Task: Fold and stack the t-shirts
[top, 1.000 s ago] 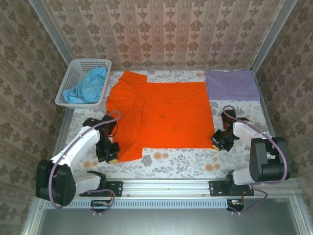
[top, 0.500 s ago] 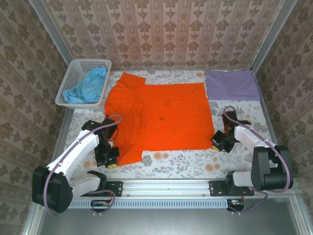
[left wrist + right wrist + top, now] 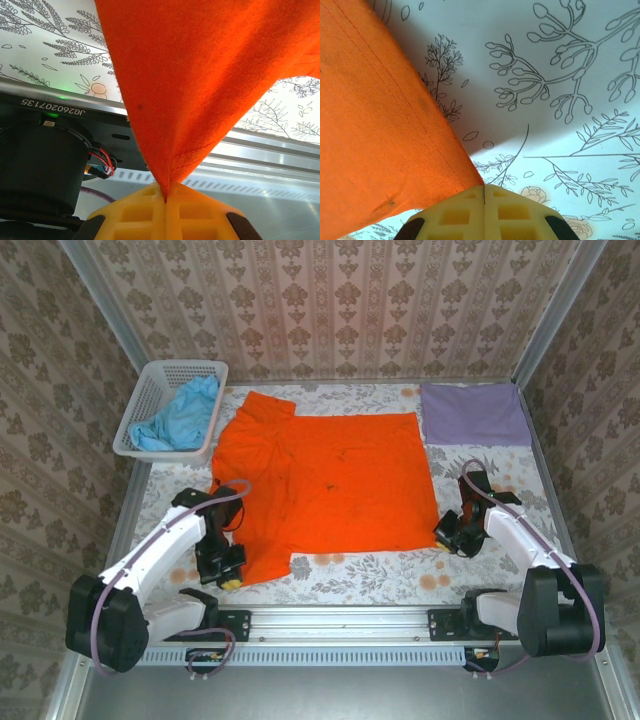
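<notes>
Orange t-shirt (image 3: 330, 480) lay spread over the flower-printed table (image 3: 380, 575), its two near corners closest to where I stood. The left gripper (image 3: 166, 196) had its yellow jaws pressed together on the near-left corner, and the cloth rose out of the seam between them in a taut wedge. The right gripper (image 3: 484, 196) was clamped the same way on the near-right corner, with the hem stitching running straight into the closed jaws and a shadow on the table beneath the cloth. Beyond the grippers the shirt's body lay mostly flat, rumpled along its left side, with a sleeve poking out at the far left. Farther back on the left, a white lattice basket (image 3: 150, 390) held the light blue t-shirt (image 3: 180, 418) in a bunch. In the far right corner the lavender t-shirt (image 3: 472, 412) lay folded flat, just beside the orange one's far edge.
</notes>
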Controlling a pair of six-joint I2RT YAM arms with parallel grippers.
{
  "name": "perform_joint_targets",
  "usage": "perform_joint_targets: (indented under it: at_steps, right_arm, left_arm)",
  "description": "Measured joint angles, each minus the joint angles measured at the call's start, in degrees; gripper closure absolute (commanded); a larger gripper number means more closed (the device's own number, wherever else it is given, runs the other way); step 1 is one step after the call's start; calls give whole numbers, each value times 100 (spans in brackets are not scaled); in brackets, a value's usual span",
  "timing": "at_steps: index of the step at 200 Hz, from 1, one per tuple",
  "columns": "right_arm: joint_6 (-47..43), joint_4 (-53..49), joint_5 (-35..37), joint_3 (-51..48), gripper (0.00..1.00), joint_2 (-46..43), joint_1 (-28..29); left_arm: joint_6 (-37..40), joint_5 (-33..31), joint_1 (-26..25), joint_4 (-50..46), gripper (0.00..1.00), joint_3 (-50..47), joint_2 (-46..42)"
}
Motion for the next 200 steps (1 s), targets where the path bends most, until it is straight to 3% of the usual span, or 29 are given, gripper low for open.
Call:
perform_joint_targets:
  at_steps: [42, 87, 154, 200]
  right_arm:
    - [-20, -203, 48, 315, 100, 68, 0]
    - [-155, -166, 68, 1519, 100, 922, 9]
    - [-492, -151, 225, 3399, 100, 2940, 9]
    - [-595, -155, 442, 4052, 100, 3882, 9]
  left_arm:
    - [101, -20, 52, -7, 100, 455, 256]
    - [448, -129, 457, 35, 100, 2061, 1040]
    - [1001, -37, 1226, 468, 100, 4813, 3195]
    - [1252, 96, 1425, 588, 100, 5930, 4664]
